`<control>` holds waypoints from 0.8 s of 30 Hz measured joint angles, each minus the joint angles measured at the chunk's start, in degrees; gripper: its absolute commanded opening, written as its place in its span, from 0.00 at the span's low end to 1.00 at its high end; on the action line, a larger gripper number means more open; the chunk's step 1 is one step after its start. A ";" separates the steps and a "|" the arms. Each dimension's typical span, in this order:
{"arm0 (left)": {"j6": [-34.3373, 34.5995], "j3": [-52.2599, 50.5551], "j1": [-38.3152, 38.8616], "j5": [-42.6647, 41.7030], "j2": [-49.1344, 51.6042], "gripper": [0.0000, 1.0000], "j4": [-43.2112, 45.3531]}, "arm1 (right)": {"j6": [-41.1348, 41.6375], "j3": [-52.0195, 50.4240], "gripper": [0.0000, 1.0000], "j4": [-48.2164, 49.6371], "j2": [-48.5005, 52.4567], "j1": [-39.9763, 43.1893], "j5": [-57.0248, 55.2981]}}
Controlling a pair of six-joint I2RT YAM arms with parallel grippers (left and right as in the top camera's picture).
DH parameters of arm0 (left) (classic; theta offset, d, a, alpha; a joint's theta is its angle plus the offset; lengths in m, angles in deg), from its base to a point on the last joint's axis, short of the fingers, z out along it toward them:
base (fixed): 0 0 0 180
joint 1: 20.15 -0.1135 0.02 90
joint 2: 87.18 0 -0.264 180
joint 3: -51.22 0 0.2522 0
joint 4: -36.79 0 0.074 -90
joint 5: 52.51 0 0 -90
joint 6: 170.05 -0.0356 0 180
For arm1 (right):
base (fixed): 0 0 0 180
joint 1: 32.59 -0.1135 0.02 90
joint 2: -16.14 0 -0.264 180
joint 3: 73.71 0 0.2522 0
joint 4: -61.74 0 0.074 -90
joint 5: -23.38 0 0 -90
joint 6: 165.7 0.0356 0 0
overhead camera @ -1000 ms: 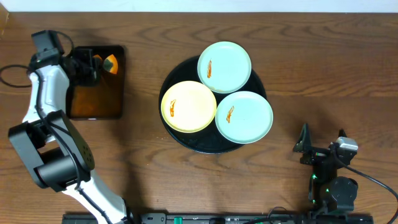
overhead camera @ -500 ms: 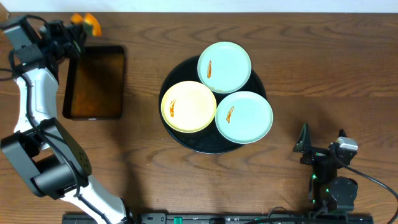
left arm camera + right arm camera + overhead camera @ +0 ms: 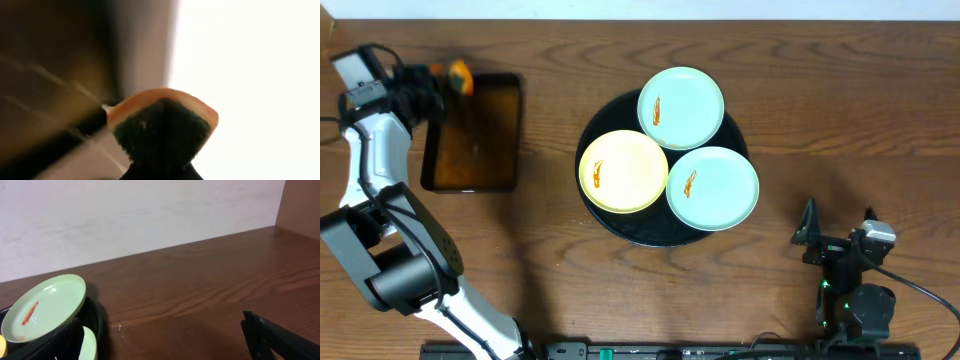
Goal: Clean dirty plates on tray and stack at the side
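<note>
Wooden desk (image 3: 820, 100): our arm stretches to the far-left corner, left claw (image 3: 445, 80) clamped on a sponge (image 3: 461, 74); right claw (image 3: 837, 228) rests agape. Plates (image 3: 623, 170) sit on the tray (image 3: 620, 232). Only the wrist view shows the sponge's dark face.

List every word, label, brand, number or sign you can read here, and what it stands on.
None: no view shows readable text.
The orange-red marks on the yellow plate, the far mint plate and the near mint plate are smears, not writing.
The left wrist view of the sponge is blurred; no print shows on it.
</note>
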 measured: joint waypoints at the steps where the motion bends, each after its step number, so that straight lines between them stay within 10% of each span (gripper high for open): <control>1: 1.77 0.02 0.02 -2.67 -0.02 0.08 3.41 | 0.00 0.00 0.99 -0.02 0.00 0.00 0.02; 8: 6.56 0.35 0.28 -8.63 -1.29 0.07 4.07 | 0.00 0.00 0.99 0.00 0.00 0.00 0.00; 16: -6.67 0.22 3.82 21.33 -0.57 0.07 -25.31 | -0.02 0.00 0.99 0.00 0.00 0.00 0.02; 24: -2.60 -0.13 3.39 8.57 -1.18 0.07 5.57 | 0.00 0.00 0.99 0.00 0.00 0.00 0.02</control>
